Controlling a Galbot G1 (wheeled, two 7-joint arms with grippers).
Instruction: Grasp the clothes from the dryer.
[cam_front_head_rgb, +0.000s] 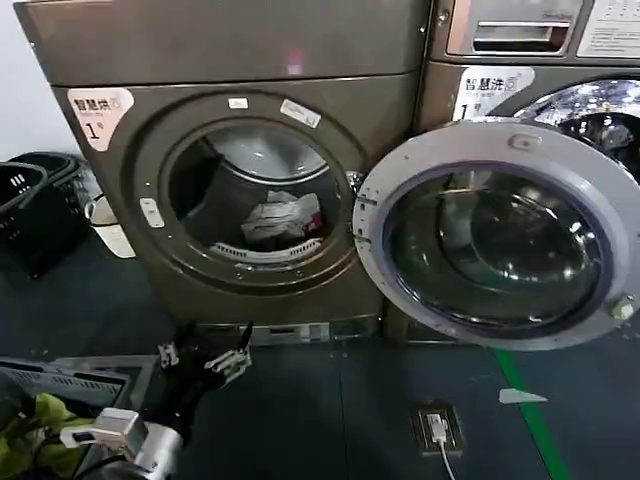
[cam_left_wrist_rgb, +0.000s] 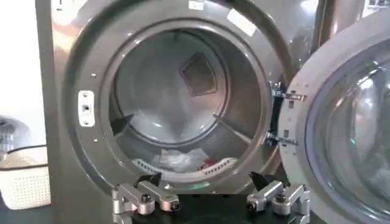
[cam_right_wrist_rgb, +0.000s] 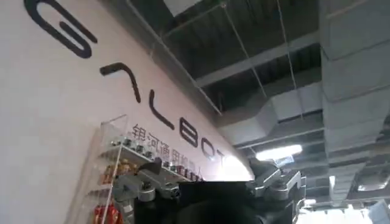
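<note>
Left gripper (cam_front_head_rgb: 207, 352) hangs low before the bronze dryer (cam_front_head_rgb: 120, 190), metal jaws spread wide, holding nothing. Crumpled white-grey clothes (cam_front_head_rgb: 283, 220) with a red patch lie on the ribbed steel drum floor. Round glass door (cam_front_head_rgb: 497, 235) swung open.

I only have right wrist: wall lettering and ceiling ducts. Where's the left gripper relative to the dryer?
Observer: In the head view the left gripper hangs open below the dryer porthole, outside the drum.
Operator: Door?
Observer: The door is swung fully open toward the robot's right.
Operator: Clothes visible?
Observer: Yes, the clothes lie at the drum bottom, a white bundle with a red patch.
Operator: Right gripper?
Observer: The right gripper is open, pointing up at the ceiling.
</note>
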